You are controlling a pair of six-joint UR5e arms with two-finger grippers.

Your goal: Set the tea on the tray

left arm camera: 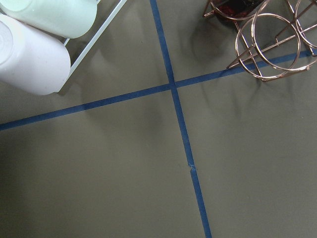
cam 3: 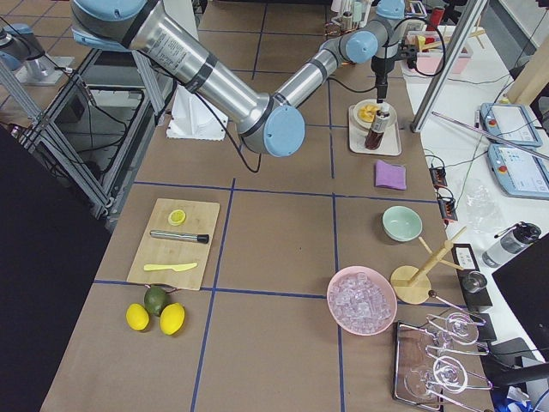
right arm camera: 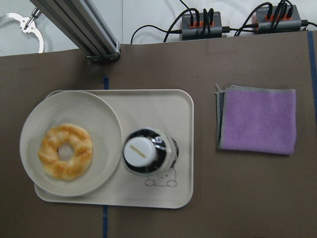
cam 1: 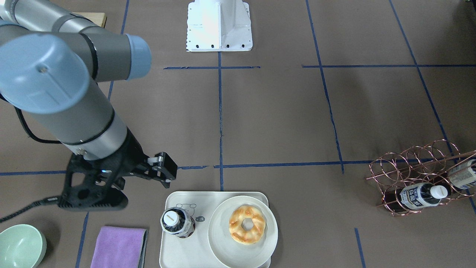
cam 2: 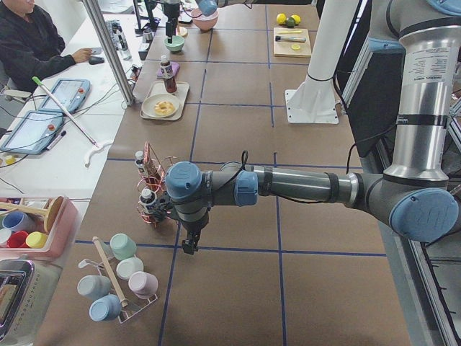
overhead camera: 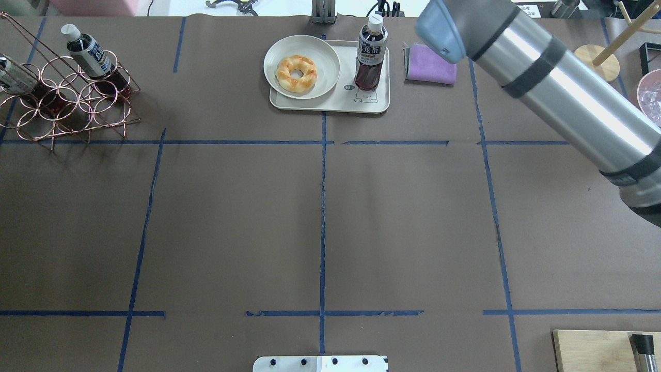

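The tea (cam 1: pixel 177 222) stands upright on the cream tray (cam 1: pixel 178 253), beside the printed bear. From above, its white cap (right arm camera: pixel 141 152) sits right of the plate on the tray (right arm camera: pixel 163 106). My right gripper (cam 1: pixel 161 170) hovers just off the tray's robot-side edge, open, empty and clear of the bottle. In the overhead view the tea (overhead camera: pixel 371 54) stands free on the tray (overhead camera: pixel 335 103). My left gripper (cam 2: pixel 189 247) hangs low over the table near the copper rack; whether it is open or shut I cannot tell.
A round plate with a donut (cam 1: pixel 247 225) fills the tray's other half. A purple cloth (cam 1: pixel 119 247) and a green bowl (cam 1: pixel 20 245) lie beside the tray. A copper wire rack (overhead camera: pixel 62 98) holds two more bottles (overhead camera: pixel 88 49). Cups on a stand (left arm camera: pixel 34 49) sit near the left wrist.
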